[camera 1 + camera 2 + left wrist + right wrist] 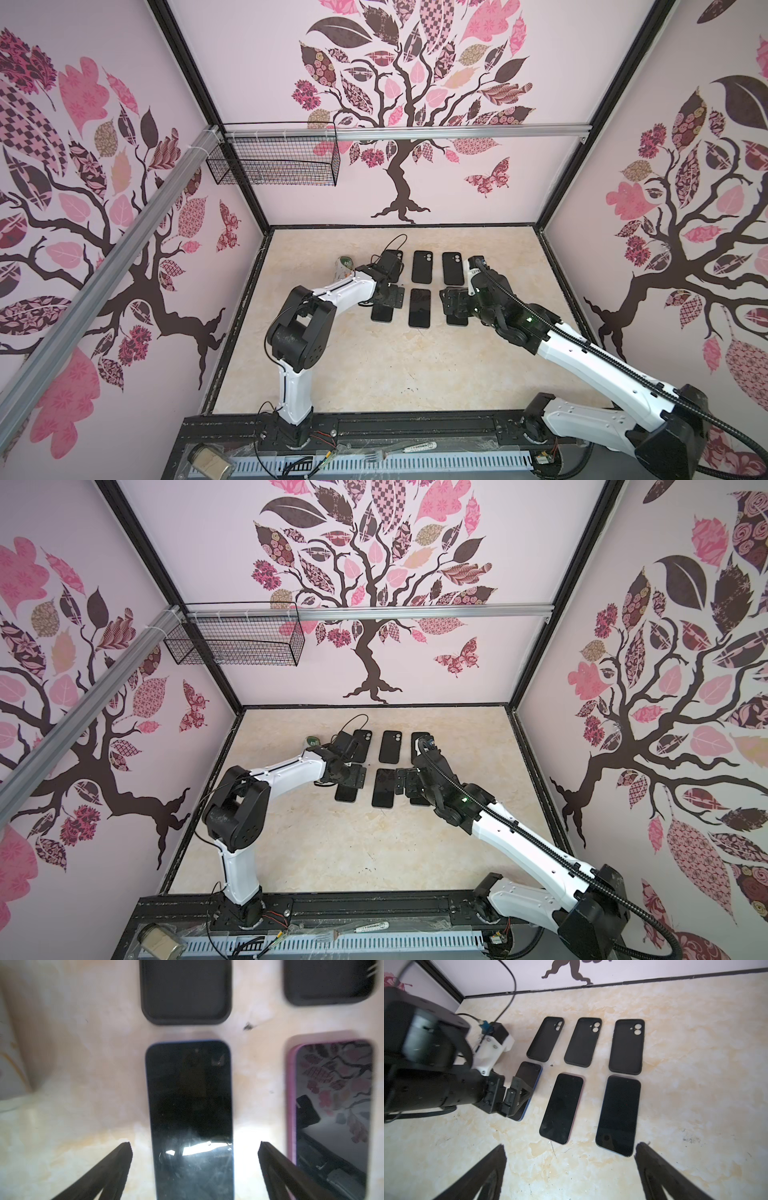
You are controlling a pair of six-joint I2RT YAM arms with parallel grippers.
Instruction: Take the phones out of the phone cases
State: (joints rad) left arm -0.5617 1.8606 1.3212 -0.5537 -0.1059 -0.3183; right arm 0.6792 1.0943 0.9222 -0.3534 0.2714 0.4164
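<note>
Phones number three, lying screen-up in one row on the table (695,1064): left phone (529,1074), middle phone (561,1108) and right phone (618,1114), none in a case. Cases, also three, black and empty, lie in a row just beyond them: left case (546,1040), middle case (583,1042), right case (627,1046). Left hand (194,1145) hangs over the left phone, spread wide to either side; right hand (570,1147) gapes wide, holding nothing. Only the left wrist view shows the wall's tree (399,174) mirrored in the middle phone's screen; only the right wrist view shows the right phone whole

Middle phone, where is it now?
In both top views the middle phone lies screen up at the centre of the near row, directly in front of the middle case.
</note>
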